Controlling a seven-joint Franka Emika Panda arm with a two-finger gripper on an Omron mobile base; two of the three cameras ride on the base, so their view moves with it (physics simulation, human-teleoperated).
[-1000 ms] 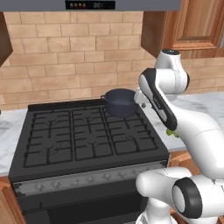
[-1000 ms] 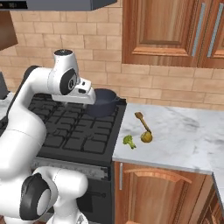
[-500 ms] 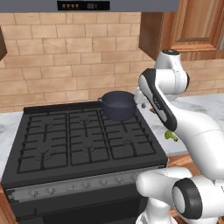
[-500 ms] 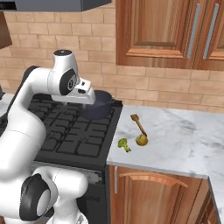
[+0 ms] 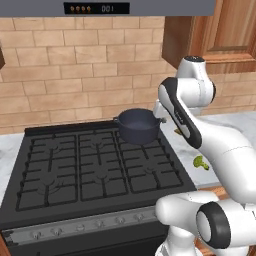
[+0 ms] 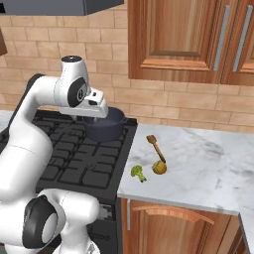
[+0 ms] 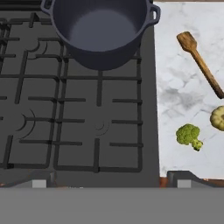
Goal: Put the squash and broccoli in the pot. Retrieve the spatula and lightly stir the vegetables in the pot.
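A: How is the arm posed, and is anything held by the hand?
B: The arm is raised and folded over the stove, with the hand pointed down at it; the fingers are spread wide and nothing is held.
A: Where are the things?
B: On the counter, the broccoli is nearest, the squash just beside it, cut off in the hand view. The spatula lies behind. The pot stands empty on a rear burner.
A: Any writing?
B: Hood display digits read 001.
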